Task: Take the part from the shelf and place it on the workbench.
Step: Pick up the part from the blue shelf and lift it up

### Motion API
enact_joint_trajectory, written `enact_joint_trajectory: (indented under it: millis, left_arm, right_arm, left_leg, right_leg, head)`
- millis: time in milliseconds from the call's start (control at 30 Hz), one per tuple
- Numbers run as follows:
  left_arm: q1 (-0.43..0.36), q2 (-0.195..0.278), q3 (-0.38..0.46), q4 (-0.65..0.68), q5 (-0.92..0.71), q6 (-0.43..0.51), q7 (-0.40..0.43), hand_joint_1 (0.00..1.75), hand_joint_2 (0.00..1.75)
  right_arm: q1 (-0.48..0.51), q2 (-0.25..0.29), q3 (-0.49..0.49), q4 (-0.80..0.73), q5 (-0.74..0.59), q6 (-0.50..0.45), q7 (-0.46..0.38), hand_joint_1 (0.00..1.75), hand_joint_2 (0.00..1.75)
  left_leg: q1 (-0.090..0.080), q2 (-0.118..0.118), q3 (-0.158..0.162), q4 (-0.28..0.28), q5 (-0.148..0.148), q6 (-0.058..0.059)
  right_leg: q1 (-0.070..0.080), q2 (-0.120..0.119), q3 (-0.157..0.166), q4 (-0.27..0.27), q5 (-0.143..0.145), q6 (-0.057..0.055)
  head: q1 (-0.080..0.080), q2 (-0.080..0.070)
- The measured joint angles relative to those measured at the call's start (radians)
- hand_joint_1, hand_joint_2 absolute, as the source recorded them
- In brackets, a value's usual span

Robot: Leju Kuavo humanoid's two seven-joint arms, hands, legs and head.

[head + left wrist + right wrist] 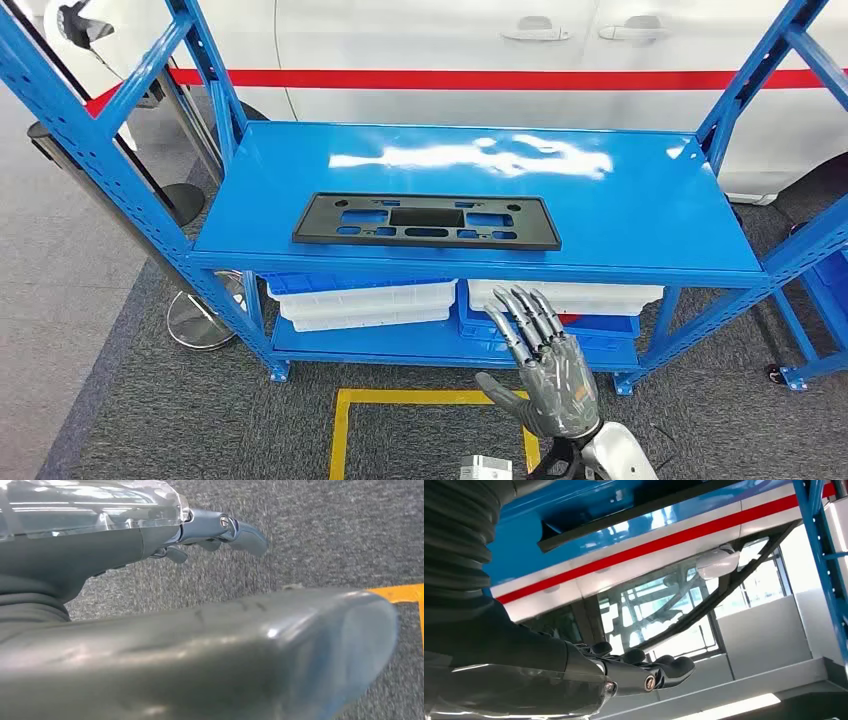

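Observation:
A flat black rectangular part with several cut-outs lies near the front edge of the blue shelf. My right hand is raised above and in front of that shelf edge, right of the part's middle, fingers stretched apart and holding nothing. The right wrist view shows the part's dark edge on the blue shelf surface, beyond my right hand. My left hand hangs over grey carpet in the left wrist view, fingers extended and empty.
White trays in blue bins sit on the lower shelf level. Blue uprights frame the shelf on both sides. A white vehicle stands behind, past a red barrier belt. A yellow floor marking lies in front, and a metal stand base is at left.

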Motion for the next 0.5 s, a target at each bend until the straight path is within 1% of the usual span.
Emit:
enact_joint_trajectory:
  millis: [67,100,167,233,267,300,367,400,433,467,500]
  left_arm:
    - [0.000,0.000,-0.001,0.000,-0.001,-0.006,-0.002,0.00,0.00]
    - [0.000,0.000,-0.003,0.001,-0.002,-0.012,-0.004,0.00,0.00]
    - [0.000,-0.001,-0.006,0.001,-0.004,-0.022,-0.006,0.00,0.00]
    - [0.000,-0.002,-0.007,0.002,-0.006,-0.029,-0.007,0.00,0.00]
    - [0.000,-0.002,-0.007,0.002,-0.006,-0.031,-0.005,0.00,0.00]
    - [0.000,-0.003,-0.007,0.002,-0.006,-0.031,-0.002,0.00,0.00]
    - [0.000,-0.005,-0.007,0.003,-0.005,-0.030,0.006,0.00,0.00]
    - [0.001,-0.006,-0.007,0.003,-0.005,-0.029,0.009,0.00,0.00]
    - [0.002,-0.006,-0.007,0.004,-0.005,-0.027,0.012,0.00,0.00]
    - [0.003,-0.006,-0.007,0.004,-0.004,-0.026,0.014,0.00,0.00]
    - [0.003,-0.006,-0.007,0.004,-0.004,-0.025,0.015,0.00,0.00]
  right_arm:
    - [-0.010,0.009,0.011,0.017,0.027,-0.009,0.006,0.00,1.75]
    - [-0.020,0.018,0.022,0.034,0.055,-0.019,0.012,0.00,1.75]
    - [-0.040,0.034,0.043,0.072,0.099,-0.035,0.022,0.00,1.75]
    - [-0.067,0.051,0.063,0.113,0.129,-0.050,0.030,0.00,1.75]
    - [-0.084,0.060,0.074,0.135,0.137,-0.055,0.033,0.00,1.75]
    - [-0.103,0.068,0.084,0.158,0.141,-0.060,0.036,0.00,1.75]
    - [-0.136,0.081,0.103,0.203,0.140,-0.067,0.040,0.00,1.75]
    - [-0.147,0.084,0.109,0.221,0.136,-0.068,0.042,0.00,1.75]
    - [-0.155,0.087,0.114,0.236,0.132,-0.068,0.043,0.00,1.75]
    - [-0.162,0.089,0.118,0.248,0.129,-0.069,0.044,0.00,1.75]
    - [-0.168,0.092,0.122,0.258,0.127,-0.069,0.044,0.00,1.75]
  left_leg:
    - [-0.003,0.000,-0.002,0.004,-0.004,-0.005]
    - [-0.005,0.000,-0.003,0.007,-0.008,-0.010]
    - [-0.004,0.000,-0.004,0.007,-0.010,-0.019]
    - [-0.002,0.000,-0.006,0.019,-0.022,-0.031]
    - [-0.001,0.000,-0.019,0.049,-0.040,-0.037]
    - [0.002,0.000,-0.043,0.099,-0.067,-0.044]
    - [0.012,0.000,-0.113,0.231,-0.123,-0.056]
    - [0.017,0.001,-0.139,0.276,-0.132,-0.061]
    - [0.021,0.001,-0.148,0.284,-0.121,-0.065]
    - [0.026,0.001,-0.136,0.251,-0.091,-0.069]
    - [0.030,0.001,-0.108,0.186,-0.049,-0.072]
  right_leg:
    - [0.004,0.000,0.013,-0.029,0.001,-0.005]
    - [0.006,0.000,0.025,-0.056,0.006,-0.009]
    - [0.008,0.002,0.026,-0.063,0.004,-0.017]
    - [0.002,0.002,0.031,-0.071,0.007,-0.027]
    - [-0.002,0.001,0.034,-0.075,0.008,-0.032]
    - [-0.005,0.000,0.036,-0.078,0.009,-0.035]
    - [-0.006,0.000,0.036,-0.078,0.008,-0.036]
    - [-0.007,0.000,0.036,-0.078,0.007,-0.035]
    - [-0.009,0.000,0.037,-0.077,0.006,-0.033]
    - [-0.012,0.000,0.040,-0.077,0.004,-0.030]
    - [-0.015,0.001,0.044,-0.076,0.001,-0.026]
  head:
    - [0.000,0.000]
    - [0.000,0.000]
    - [0.000,0.000]
    - [0.000,0.000]
    - [0.000,0.000]
    - [0.000,0.000]
    - [0.000,0.000]
    - [0.000,0.000]
    - [0.000,0.000]
    - [0.000,0.000]
    - [0.000,0.000]
